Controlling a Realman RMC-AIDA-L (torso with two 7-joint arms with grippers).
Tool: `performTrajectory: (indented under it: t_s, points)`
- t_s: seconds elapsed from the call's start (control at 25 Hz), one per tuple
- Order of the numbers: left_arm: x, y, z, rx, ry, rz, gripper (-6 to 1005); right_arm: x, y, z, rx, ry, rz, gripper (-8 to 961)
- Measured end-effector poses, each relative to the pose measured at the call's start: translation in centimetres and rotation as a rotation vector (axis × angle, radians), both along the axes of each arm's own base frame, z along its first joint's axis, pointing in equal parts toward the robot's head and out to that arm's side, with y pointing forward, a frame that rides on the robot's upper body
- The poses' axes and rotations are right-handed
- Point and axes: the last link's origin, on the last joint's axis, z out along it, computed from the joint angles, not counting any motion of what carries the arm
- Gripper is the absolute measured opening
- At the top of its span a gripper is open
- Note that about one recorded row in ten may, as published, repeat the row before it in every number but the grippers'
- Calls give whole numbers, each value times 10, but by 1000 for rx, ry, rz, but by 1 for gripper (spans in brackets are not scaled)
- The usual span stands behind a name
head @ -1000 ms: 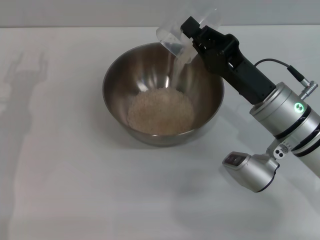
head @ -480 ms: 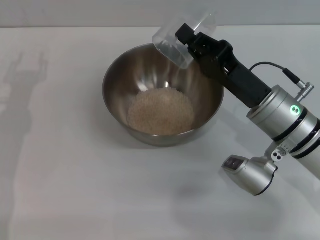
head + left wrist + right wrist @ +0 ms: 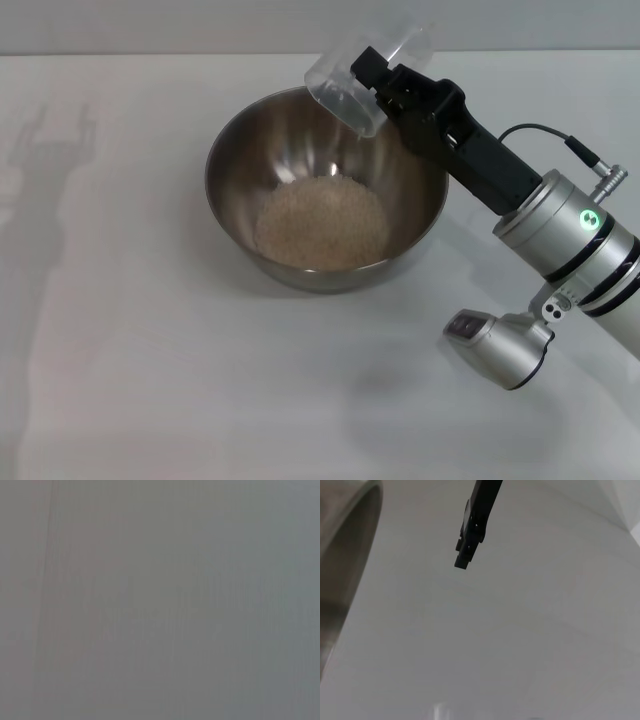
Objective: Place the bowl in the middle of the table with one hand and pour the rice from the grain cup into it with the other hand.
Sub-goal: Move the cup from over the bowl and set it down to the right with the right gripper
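Nothing has shifted in the last 0.5 s. On the table (image 3: 120,350), the bowl (image 3: 240,150) sits mid-table holding the rice (image 3: 320,222). Judged best: stay tipped above the rim until empty. The right gripper (image 3: 385,85) clamps the inverted grain cup (image 3: 345,85), arm reaching diagonally. Left gripper visible in the right wrist view.

Silvery bowl (image 3: 240,160), beige rice (image 3: 320,222), seemingly clear grain cup (image 3: 345,85).

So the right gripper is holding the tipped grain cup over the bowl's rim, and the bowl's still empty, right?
Not quite. The head view shows the bowl already holding a mound of rice. The rest stands: the right gripper holds the tipped grain cup over its rim.
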Motion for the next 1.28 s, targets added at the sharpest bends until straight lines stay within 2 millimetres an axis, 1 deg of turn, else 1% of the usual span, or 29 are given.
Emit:
performTrajectory:
  t_s: [0.52, 0.64, 0.68, 0.72, 0.76, 0.8, 0.88, 0.92, 0.96, 1.0, 1.04, 1.08, 1.12, 1.28]
  points:
    - [2, 1, 0, 1, 1, -5, 527, 1, 1, -1, -10, 21, -30, 6]
    - [2, 1, 0, 1, 1, -5, 527, -1, 1, 0, -13, 52, -47, 6]
    - [1, 1, 0, 1, 1, -4, 527, -4, 5, 2, -12, 112, -88, 6]
    - [1, 1, 0, 1, 1, -4, 527, -4, 5, 2, -12, 112, -88, 6]
    - [1, 1, 0, 1, 1, -4, 527, -7, 10, 5, -11, 174, -139, 6]
    - [1, 1, 0, 1, 1, -4, 527, -7, 10, 5, -11, 174, -139, 6]
    - [1, 0, 1, 3, 0, -4, 527, -8, 17, 9, -16, 263, -214, 6]
    - [1, 0, 1, 3, 0, -4, 527, -8, 17, 9, -16, 263, -214, 6]
    - [1, 0, 1, 4, 0, -5, 527, -8, 18, 11, -22, 294, -235, 6]
    - [1, 0, 1, 4, -1, -5, 527, -9, 19, 14, -45, 365, -264, 6]
    - [1, 0, 1, 4, -1, -5, 527, -9, 19, 14, -45, 365, -264, 6]
    - [1, 0, 1, 5, -1, -6, 527, -8, 19, 16, -65, 425, -287, 6]
    - [1, 0, 1, 5, -1, -6, 527, -8, 19, 16, -65, 425, -287, 6]
    - [2, 0, 1, 6, -1, -8, 527, -6, 21, 19, -107, 547, -341, 6]
